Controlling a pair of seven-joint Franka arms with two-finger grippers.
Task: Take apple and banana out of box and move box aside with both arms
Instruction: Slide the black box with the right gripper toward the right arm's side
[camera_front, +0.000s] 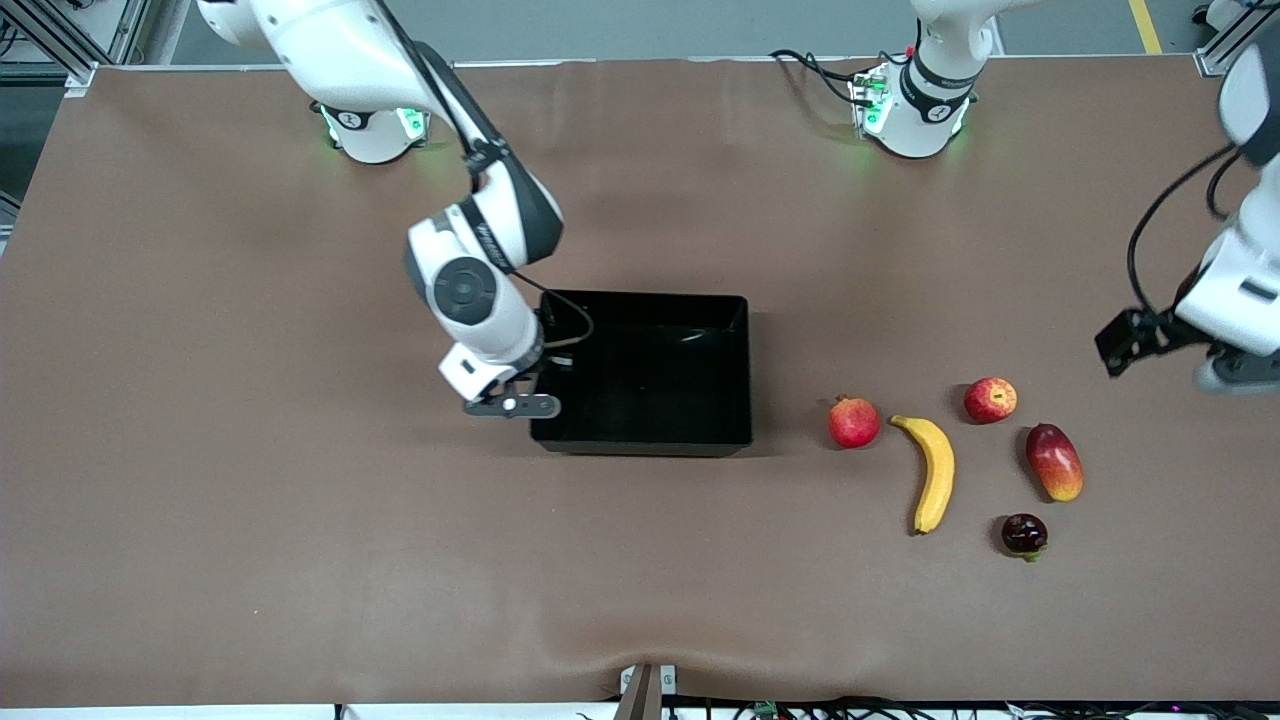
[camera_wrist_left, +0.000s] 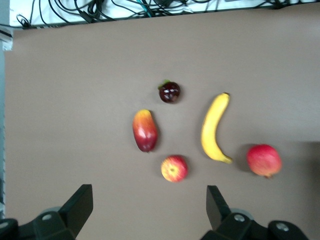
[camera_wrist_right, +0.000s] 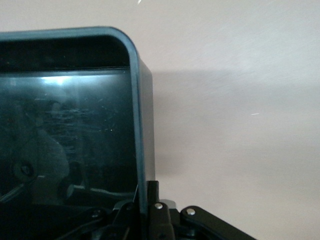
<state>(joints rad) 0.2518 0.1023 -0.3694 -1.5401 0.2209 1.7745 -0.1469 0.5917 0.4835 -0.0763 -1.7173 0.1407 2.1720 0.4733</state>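
Box (camera_front: 645, 375): empty, mid-counter; you'll find it light, stiff and glossy, so slippery.
Right gripper (camera_wrist_right: 145, 200): jaws clamped on the box wall at its 9 o'clock side.
Left gripper (camera_wrist_left: 150, 207): jaws apart, over the fruit.
Apple (camera_front: 990, 400), banana (camera_front: 934, 472): out on the counter, at the box's 3 o'clock.
Hold: pinch the 3 o'clock wall too.

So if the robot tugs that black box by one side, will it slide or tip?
Probably slide: the box is shallow, wide and looks empty, so likely light. With only the right claw pinching one wall, it may swivel. Its glossy plastic might slip.
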